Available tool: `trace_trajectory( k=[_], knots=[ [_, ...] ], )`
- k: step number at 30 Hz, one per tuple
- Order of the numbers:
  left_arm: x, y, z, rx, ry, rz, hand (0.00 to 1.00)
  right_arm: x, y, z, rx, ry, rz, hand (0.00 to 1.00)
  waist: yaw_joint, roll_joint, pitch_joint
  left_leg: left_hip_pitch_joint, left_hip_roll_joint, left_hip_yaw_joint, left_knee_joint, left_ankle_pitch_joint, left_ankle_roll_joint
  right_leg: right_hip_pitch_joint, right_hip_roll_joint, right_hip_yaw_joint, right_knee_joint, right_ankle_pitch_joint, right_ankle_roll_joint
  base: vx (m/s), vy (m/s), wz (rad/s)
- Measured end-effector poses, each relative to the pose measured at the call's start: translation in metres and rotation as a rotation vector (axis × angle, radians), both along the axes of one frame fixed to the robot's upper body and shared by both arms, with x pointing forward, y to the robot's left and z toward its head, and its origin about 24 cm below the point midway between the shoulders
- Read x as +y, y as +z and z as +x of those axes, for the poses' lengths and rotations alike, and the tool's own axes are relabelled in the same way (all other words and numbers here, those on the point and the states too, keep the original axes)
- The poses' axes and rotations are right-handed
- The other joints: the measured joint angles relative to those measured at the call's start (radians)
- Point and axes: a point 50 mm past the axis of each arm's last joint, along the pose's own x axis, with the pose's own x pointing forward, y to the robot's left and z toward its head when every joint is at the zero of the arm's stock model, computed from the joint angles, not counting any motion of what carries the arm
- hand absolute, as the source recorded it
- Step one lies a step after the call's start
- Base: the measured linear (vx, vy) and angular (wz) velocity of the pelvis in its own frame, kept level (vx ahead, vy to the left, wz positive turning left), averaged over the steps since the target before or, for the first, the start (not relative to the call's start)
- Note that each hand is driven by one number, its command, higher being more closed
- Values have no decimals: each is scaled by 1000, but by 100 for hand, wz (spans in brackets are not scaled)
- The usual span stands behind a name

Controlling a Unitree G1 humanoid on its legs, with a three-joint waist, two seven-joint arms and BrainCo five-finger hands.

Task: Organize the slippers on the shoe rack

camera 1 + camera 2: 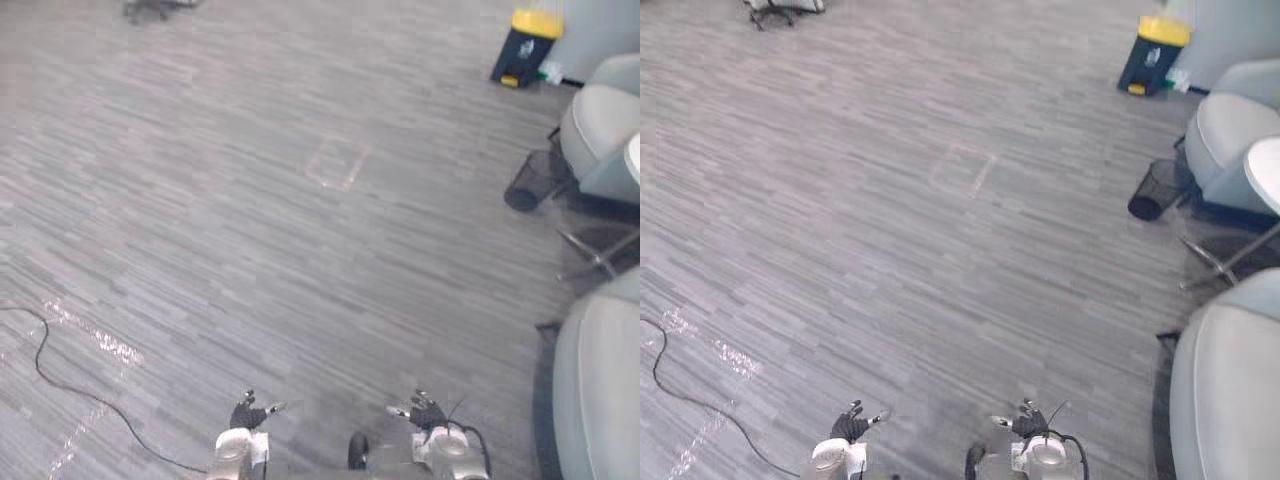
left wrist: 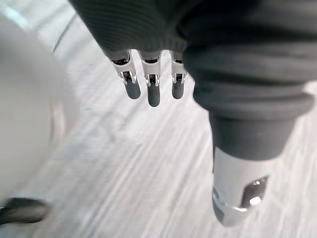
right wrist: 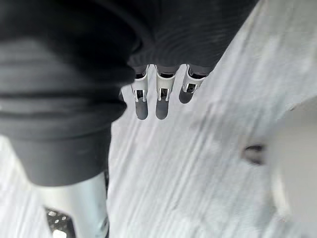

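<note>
Both hands hung low at the near edge of the head views, one at each side. Left hand [image 1: 247, 413] was released: in its own wrist view the fingers [image 2: 153, 95] pointed straight down over the floor with nothing between them and the thumb [image 2: 241, 186]. Right hand [image 1: 427, 409] was the same, its fingers [image 3: 161, 106] straight and relaxed, holding nothing and touching nothing.

Beneath and around them ran one wide grey striped floor [image 1: 250, 250]. Out in the middle of it was one pale square outline [image 1: 338, 163], well apart from the hands.

Along the robot's right I counted two grey padded seats: a near one [image 1: 600, 390], cut off by the frame so that little more than its rounded side showed, and a far one [image 1: 598, 135], also cut by the edge. Between them stood one white round table [image 1: 634, 160], of which just a sliver of the top and some thin metal legs [image 1: 595, 255] could be seen. One black mesh basket [image 1: 532, 180] sat just beside the far seat; whether it stood upright or leaned I could not tell. Farther off was one dark bin with a yellow lid [image 1: 525, 45]. At the far left corner one dark chair base [image 1: 150, 8] was cut off by the frame.

Where the slippers and the shoe rack were I could not tell.
</note>
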Motion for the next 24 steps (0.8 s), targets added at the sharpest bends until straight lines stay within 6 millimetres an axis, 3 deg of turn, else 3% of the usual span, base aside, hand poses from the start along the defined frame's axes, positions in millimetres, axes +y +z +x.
trace_trajectory(
  k=[2, 3, 4, 5, 6, 7, 8, 10, 11, 12, 13, 14, 15, 17, 18, 20, 21, 22, 24],
  knots=[
    [4, 2, 3, -17, 3, 11, 0, 2, 0, 0, 3, -3, 6, 0, 7, -16, 7, -58, -53, 12, -208, 0, 7, 50, -44, 3, -23, -16, 33, 431, 192, -15],
    [5, 3, 4, -18, -9, 17, 0, -2, -1, -1, 9, -14, 2, 0, 8, -27, 6, -71, -131, -15, -513, 78, -9, 73, -92, 10, -39, -42, 71, 495, 287, -25],
    [4, 2, 4, -17, -15, 16, 0, -4, -2, -1, 18, -15, -4, 0, 16, -24, 2, -70, -157, -40, -605, 221, -7, 87, -107, 30, -55, -55, 87, 525, 300, -29],
    [4, 2, 5, -13, -27, 22, 0, -4, -4, -5, 40, -14, -5, 0, 20, -33, -5, -60, -189, -27, -605, 206, 22, 106, -127, 47, -72, -54, 94, 590, 277, -2],
    [6, 2, 9, -7, -46, 31, 0, -2, -4, -4, 41, -2, 0, 0, 4, -41, -8, -77, -213, -27, -592, 179, 52, 102, -143, 56, -78, 6, 96, 611, 271, 18],
    [7, 2, 9, -4, -48, 34, 0, -1, -5, -5, 43, -2, 2, 0, 4, -45, -8, -78, -217, -26, -581, 173, 63, 102, -149, 59, -77, 26, 105, 712, 327, 37],
    [10, 1, 7, 10, -50, 40, 0, -1, -7, -9, 60, -5, 6, 0, 4, -57, -14, -75, -226, -20, -560, 156, 90, 100, -162, 76, -48, 66, 133, 565, 282, 14],
    [13, -1, 2, 27, -42, 45, 0, -3, -9, -13, 82, -15, 6, 0, 11, -60, -16, -13, -233, -5, -571, 127, 111, 38, -169, 120, 130, 114, 158, 538, 259, -6],
    [12, -4, -6, 48, -42, 42, 0, -4, -9, -15, 86, -22, 4, 0, 6, -59, -15, 74, -246, -9, -634, 92, 95, -35, -179, 145, 352, 168, 229, 532, 224, -12],
    [16, -6, -11, 75, -65, 58, 0, -6, -8, -13, 76, -24, 1, 0, -4, -63, -9, 165, -270, -15, -694, 66, 90, -141, -201, 152, 625, 151, 263, 529, 200, 0],
    [17, -7, -12, 83, -75, 63, 0, -6, -9, -13, 78, -24, 1, 0, -9, -67, -10, 194, -277, -19, -709, 61, 94, -171, -205, 148, 703, 130, 246, 512, 126, 15],
    [16, -8, -13, 92, -87, 65, 0, -9, -8, -13, 76, -23, -7, 0, -10, -74, -3, 289, -288, -24, -759, 57, 95, -236, -203, 115, 830, 55, 161, 581, 52, 18],
    [13, -8, -13, 92, -94, 59, 0, -13, -8, -13, 74, -22, -17, 0, -13, -64, 1, 358, -282, -27, -799, 57, 95, -292, -189, 64, 850, -1, 104, 567, 18, 15],
    [9, -8, -10, 86, -95, 49, 0, -17, -6, -10, 60, -21, -28, 0, -18, -47, 2, 424, -250, -38, -844, 54, 93, -384, -147, -15, 747, -63, 66, 460, -59, 21],
    [7, -7, -8, 78, -97, 45, 0, -19, -4, -6, 40, -20, -31, 0, -24, -37, 3, 443, -229, -45, -862, 41, 83, -433, -121, -36, 658, -68, 67, 471, -124, 35],
    [5, -5, -2, 64, -114, 47, 0, -18, 1, 4, 5, -12, -31, 0, -51, -41, 7, 486, -206, -63, -904, 0, 34, -517, -92, -35, 331, 37, 91, 504, -182, 40],
    [3, -5, -1, 65, -134, 50, 0, -17, 1, 4, 5, -13, -28, 0, -57, -58, 9, 517, -217, -70, -926, -13, 19, -523, -98, -17, 183, 150, 96, 553, -254, 30],
    [-1, -7, -2, 81, -150, 42, 0, -20, 1, 6, 0, -17, -33, 0, -61, -55, 14, 562, -216, -99, -939, -20, 17, -508, -87, -11, 199, 244, 56, 465, -213, 9],
    [-13, -10, -4, 93, -165, 9, 0, -24, 3, 10, -6, -18, -46, 0, -53, -18, 17, 567, -192, -126, -901, 23, 29, -509, -70, -9, 275, 152, 50, 573, -239, -6]
  ],
)
